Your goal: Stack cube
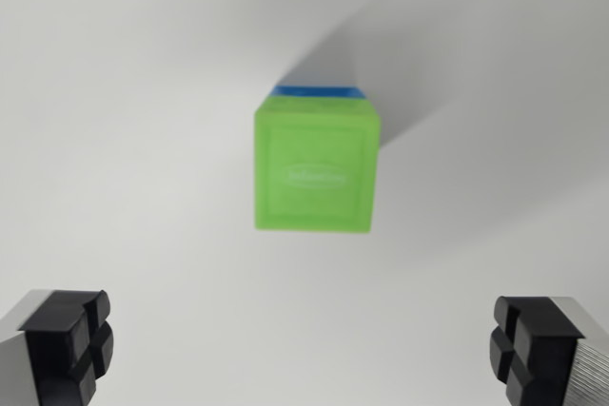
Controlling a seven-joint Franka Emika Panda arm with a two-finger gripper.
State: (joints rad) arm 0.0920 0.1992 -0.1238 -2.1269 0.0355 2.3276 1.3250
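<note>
Seen from the wrist camera, looking straight down onto a plain white matte tabletop [124, 92]; landmark taken as the translucent bright-green plastic cube [315, 165].

Far to the lower left of the green cube: left-hand fingertip [68, 344] of the gripper [304, 349], black rubber pad with a cross-shaped groove, mounted on a grey metal finger body cut off by the frame corner; well apart from the green cube, nothing touching the pad.

At centre: green cube, top face square-on to the camera, raised rectangular border and an oval embossed mark in the middle, lettering too blurred to read; slight motion blur over the whole cube. Directly beneath the green cube, showing only as a thin strip along its upper edge: blue plastic cube [318, 90]; green cube resting on top of it, edges closely aligned as far as visible. Above and to the upper right of the green cube: soft grey shadow of the stack falling across the tabletop.

Far to the lower right of the green cube: second fingertip, same black grooved pad on ribbed grey metal; also well clear of the green cube. Fingers spread wide, gap between them much broader than the green cube, holding nothing; green cube lying above the line between the pads in the frame, not between them.
</note>
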